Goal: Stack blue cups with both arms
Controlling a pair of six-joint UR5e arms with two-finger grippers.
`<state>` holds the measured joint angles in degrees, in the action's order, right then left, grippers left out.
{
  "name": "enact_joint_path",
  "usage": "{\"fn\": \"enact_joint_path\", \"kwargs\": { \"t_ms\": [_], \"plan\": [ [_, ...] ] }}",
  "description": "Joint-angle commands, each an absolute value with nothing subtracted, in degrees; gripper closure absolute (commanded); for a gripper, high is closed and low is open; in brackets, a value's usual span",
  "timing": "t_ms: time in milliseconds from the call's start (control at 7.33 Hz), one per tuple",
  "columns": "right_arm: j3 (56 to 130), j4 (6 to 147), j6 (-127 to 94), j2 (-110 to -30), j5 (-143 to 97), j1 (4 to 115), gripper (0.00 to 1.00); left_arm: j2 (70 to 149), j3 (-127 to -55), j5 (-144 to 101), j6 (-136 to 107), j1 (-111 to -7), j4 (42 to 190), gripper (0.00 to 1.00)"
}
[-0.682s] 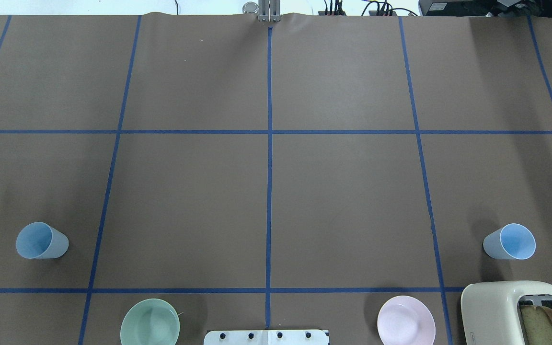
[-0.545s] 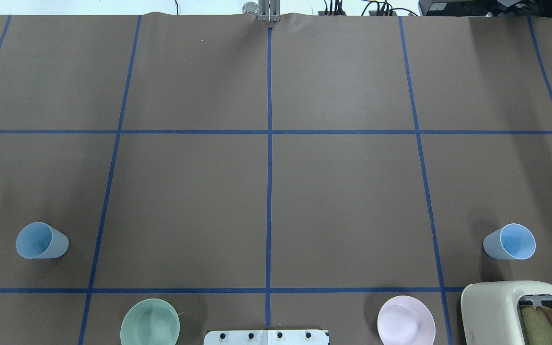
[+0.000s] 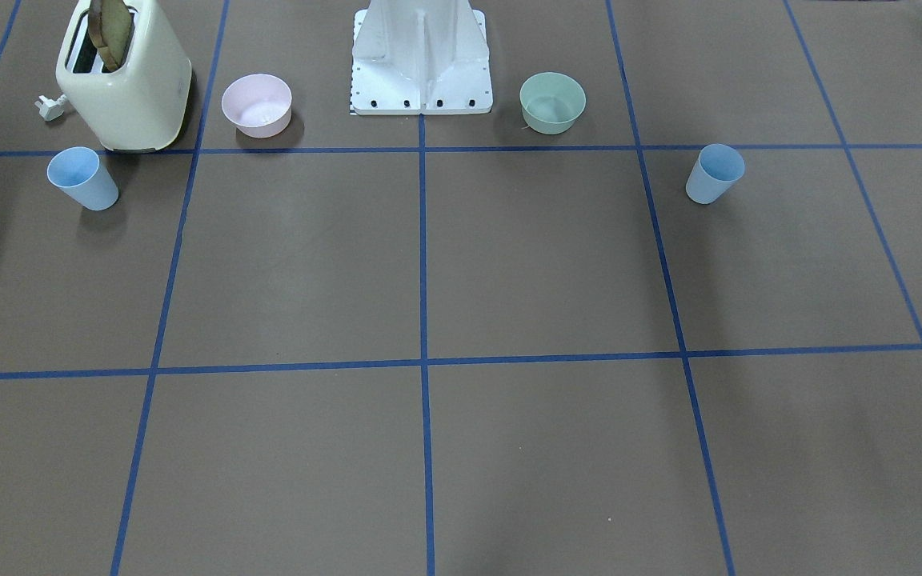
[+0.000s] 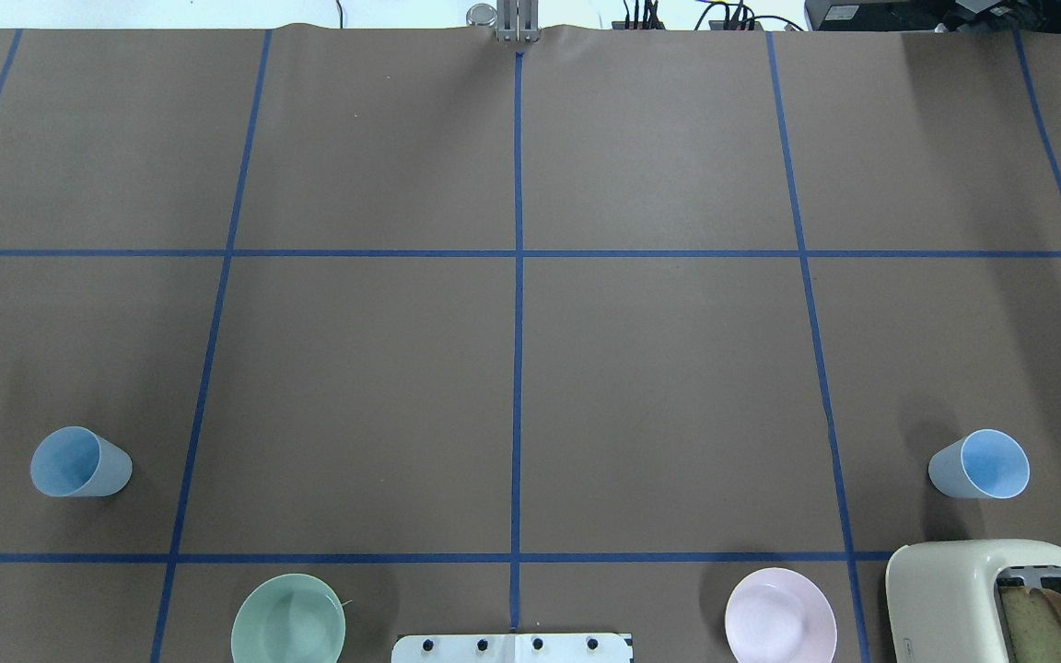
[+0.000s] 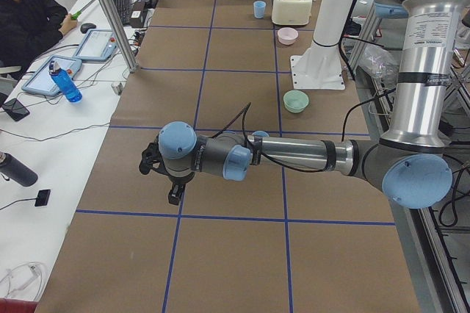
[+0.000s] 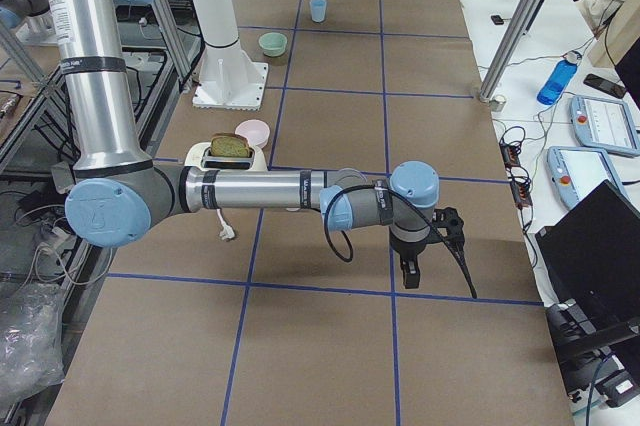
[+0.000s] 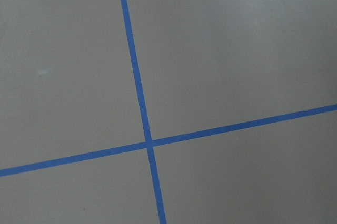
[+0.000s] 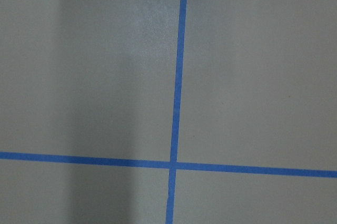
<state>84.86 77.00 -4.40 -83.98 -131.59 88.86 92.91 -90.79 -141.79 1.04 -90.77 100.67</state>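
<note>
Worktop (image 4: 659, 387) is matt brown paper with smooth blue tape lines (image 4: 518, 368). Toaster (image 4: 945, 589) glossy cream shell; blue cup (image 4: 980, 464) near the toaster, other blue cup (image 4: 79, 462) well apart from it, pink bowl (image 4: 780, 617), green bowl (image 4: 288, 622): smooth plastic, soft sheen. Left arm (image 5: 294, 153), right arm (image 6: 260, 189) brushed silver metal, pedestal (image 3: 421, 48) white painted metal.

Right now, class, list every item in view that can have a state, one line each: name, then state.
Pale-blue plastic cup on robot's left: upright, empty, unstacked.
Pale-blue plastic cup on robot's right: upright, empty, unstacked.
Pale-green round bowl: upright, empty.
Pale-pink round bowl: upright, empty.
Cream toaster: bread slice in slot.
Black left pincer: open.
Black right pincer: open.
</note>
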Motion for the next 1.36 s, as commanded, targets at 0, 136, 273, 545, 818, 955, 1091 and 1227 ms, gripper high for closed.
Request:
{"fn": "enact_joint_path", "kwargs": {
  "t_ms": [0, 136, 273, 545, 818, 955, 1091, 1227],
  "plan": [
    [86.2, 71.4, -5.3, -88.8, -138.6, 88.9, 0.00, 88.7, -96.1, -141.8, 0.4, -90.7, 100.6, 0.02],
    [90.8, 70.8, -7.2, -92.3, -139.7, 88.9, 0.00, 86.0, -100.0, -141.4, -2.3, -90.4, 100.9, 0.02],
    [95.7, 70.3, -12.9, -93.8, -139.5, 88.1, 0.00, 84.7, -101.2, -141.4, -6.0, -90.1, 104.1, 0.02],
    [99.7, 70.1, -22.2, -94.5, -136.9, 82.7, 0.00, 83.5, -101.3, -141.2, -14.4, -84.7, 110.7, 0.02],
    [102.5, 70.2, -27.6, -95.3, -132.7, 76.8, 0.00, 81.6, -101.1, -140.9, -23.3, -78.9, 119.3, 0.02],
    [104.6, 70.3, -28.6, -96.8, -132.5, 75.3, 0.00, 81.5, -101.2, -140.5, -28.9, -75.8, 123.2, 0.02],
    [105.4, 70.4, -30.1, -97.3, -132.7, 73.8, 0.00, 81.5, -101.4, -138.2, -33.1, -72.7, 125.8, 0.02],
    [106.5, 70.7, -30.4, -98.2, -133.1, 72.7, 0.00, 81.4, -102.1, -137.9, -36.6, -70.8, 127.3, 0.02]
  ]
}}
